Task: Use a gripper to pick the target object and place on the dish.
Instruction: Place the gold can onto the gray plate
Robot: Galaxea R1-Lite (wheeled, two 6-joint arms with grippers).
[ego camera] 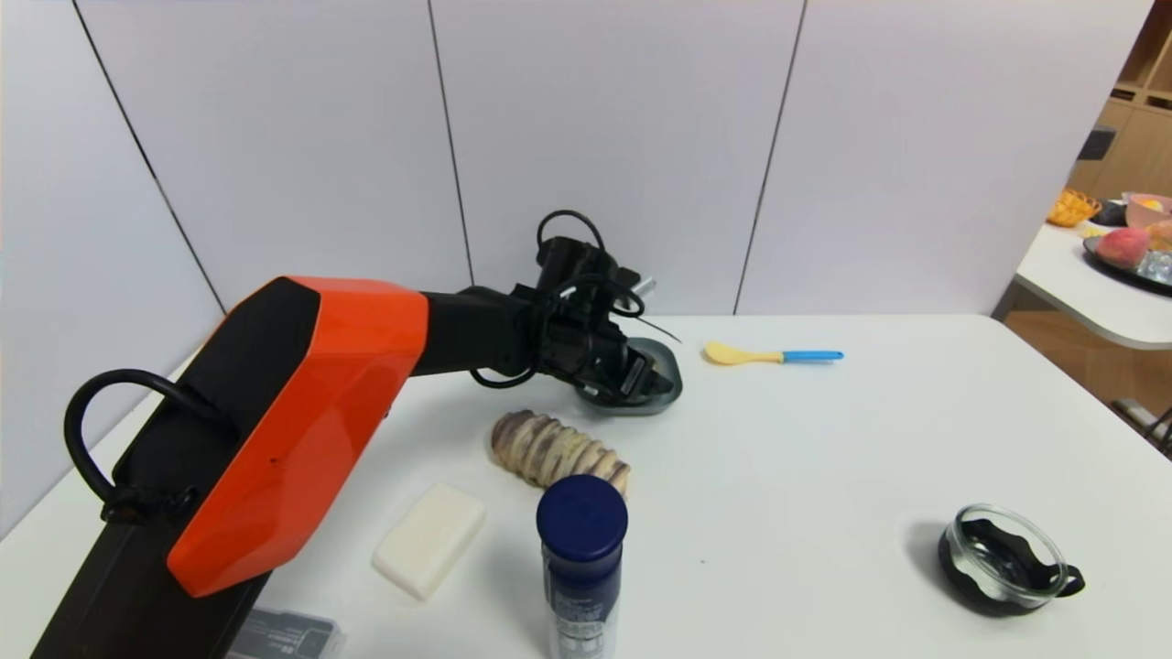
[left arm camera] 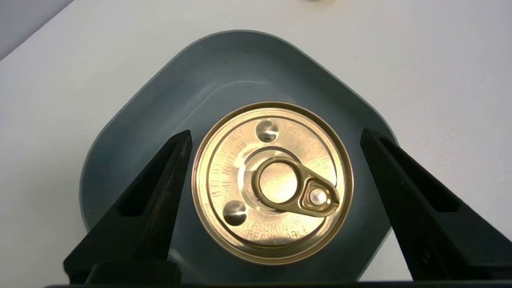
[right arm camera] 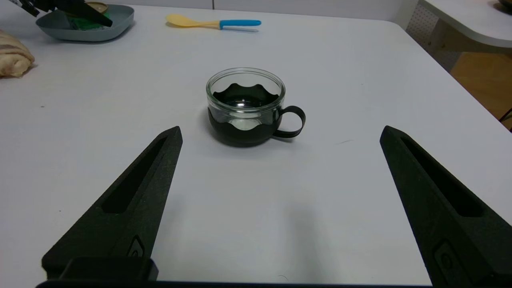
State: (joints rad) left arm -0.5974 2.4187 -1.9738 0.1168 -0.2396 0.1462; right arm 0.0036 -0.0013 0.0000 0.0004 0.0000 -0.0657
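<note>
Over the dish, far centre of the table: left gripper, fingers spread wide to either side of the tin can, holding nothing; one finger just beside the can's rim, the other apart from it

- Tin can: upright on the dish, gold pull-tab lid up; placement looks done
- Risk, judged: the near finger may catch the rim if the arm lifts off at a slant, tipping the can or dragging the shallow dish; a straight rise would avoid it
- Right gripper: parked low over the table's right side, fingers wide apart, empty, facing the glass cup

Surface, left to right in the head view:
- White block, front left
- Ridged brown roll, near the dish
- Blue-capped bottle, front centre
- Yellow spoon with blue handle, beside the dish
- Glass cup, black base and handle, front right

Table: plain white, matte

Room: pale panelled wall behind; second white table with fruit and bowls far right; wooden shelving beyond
</note>
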